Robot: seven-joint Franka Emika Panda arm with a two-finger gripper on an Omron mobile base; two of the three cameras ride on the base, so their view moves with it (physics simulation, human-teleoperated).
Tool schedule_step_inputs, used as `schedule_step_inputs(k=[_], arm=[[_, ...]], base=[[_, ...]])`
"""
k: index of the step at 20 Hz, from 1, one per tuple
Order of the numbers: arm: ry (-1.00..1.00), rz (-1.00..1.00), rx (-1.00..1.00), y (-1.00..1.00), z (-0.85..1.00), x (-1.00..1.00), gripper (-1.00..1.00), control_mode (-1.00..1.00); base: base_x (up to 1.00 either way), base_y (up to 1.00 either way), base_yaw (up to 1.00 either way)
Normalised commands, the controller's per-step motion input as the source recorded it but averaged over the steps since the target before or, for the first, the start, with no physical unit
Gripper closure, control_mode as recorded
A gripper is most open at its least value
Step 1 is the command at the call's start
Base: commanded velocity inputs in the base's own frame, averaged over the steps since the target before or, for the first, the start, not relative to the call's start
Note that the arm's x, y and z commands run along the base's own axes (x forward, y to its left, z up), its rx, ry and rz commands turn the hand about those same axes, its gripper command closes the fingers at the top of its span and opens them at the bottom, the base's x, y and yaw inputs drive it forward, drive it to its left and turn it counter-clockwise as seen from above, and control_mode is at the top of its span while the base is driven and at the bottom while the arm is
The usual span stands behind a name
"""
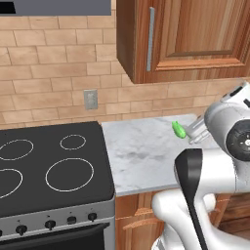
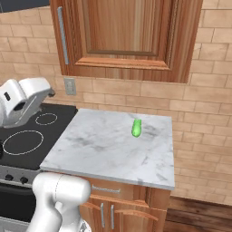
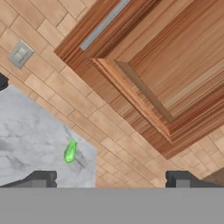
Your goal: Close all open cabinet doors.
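1. Gripper [image 3: 111, 177]: fingertips set far apart at the bottom of the hand view, nothing between them; jaws wide, holding nothing. Tilted upward toward the wall cabinet, well clear of any surface.
2. Cabinet door [image 2: 129, 34]: medium-brown wood, raised rectangular panel, long silver bar handle [image 2: 63, 35] down its left edge. Located above and ahead of the gripper, well apart from it. Appears flush with the cabinet frame in both base views and in the hand view; judged shut, or very nearly so. No gap visible along its lower edge.
3. Marble counter [image 2: 99, 149]: below and ahead of the gripper, bearing one small green vegetable [image 2: 136, 128], apart from the fingertips and not part of the job.
4. Stove [image 1: 49, 166]: to the left of the counter, untouched.
5. Wall outlet [image 1: 90, 99]: on the brick backsplash, below the cabinet.
6. Progress, as a judgement: no wall-cabinet door seen standing open here; closing work on this door apparently complete. Remaining: confirmation that it is fully seated, and a check of any doors outside these views; cannot tell whether others remain open.
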Motion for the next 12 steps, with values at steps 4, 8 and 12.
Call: schedule_step_inputs(k=[4,8,12], arm=[[0.00,-0.01,0.02,-0.19,-0.05,-0.38,-1.00,-1.00],[0.00,0.00,0.03,-0.21,-0.04,-0.33,-1.00,-1.00],[0.00,0.00,0.00,-0.03,-0.01,-0.12,-1.00,-1.00]], base=[[0.00,0.00,0.00],[0.00,0.00,0.00],[0.00,0.00,0.00]])
